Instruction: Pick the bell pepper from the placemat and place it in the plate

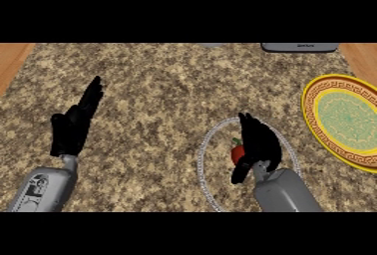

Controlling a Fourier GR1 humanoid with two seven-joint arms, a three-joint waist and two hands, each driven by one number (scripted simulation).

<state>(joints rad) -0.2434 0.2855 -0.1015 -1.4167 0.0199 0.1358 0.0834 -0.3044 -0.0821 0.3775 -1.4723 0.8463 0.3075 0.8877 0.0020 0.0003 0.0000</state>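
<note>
Head view: bell pepper lies on the placemat, well apart from the plate. Right hand covers the pepper, fingers straight, thumb down beside it, not curled round. Left hand open, far from placemat.

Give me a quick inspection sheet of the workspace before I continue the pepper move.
Surface: speckled granite counter, wood at both sides.
Job's things: red bell pepper on the round placemat; yellow plate at right holds nothing.
Clutter: grey object at far edge, partly cut off.
Hands: right hand over the pepper, grasp hidden; left hand open, resting at left.
Cables: nothing seen.
Surroundings: nothing seen.
</note>
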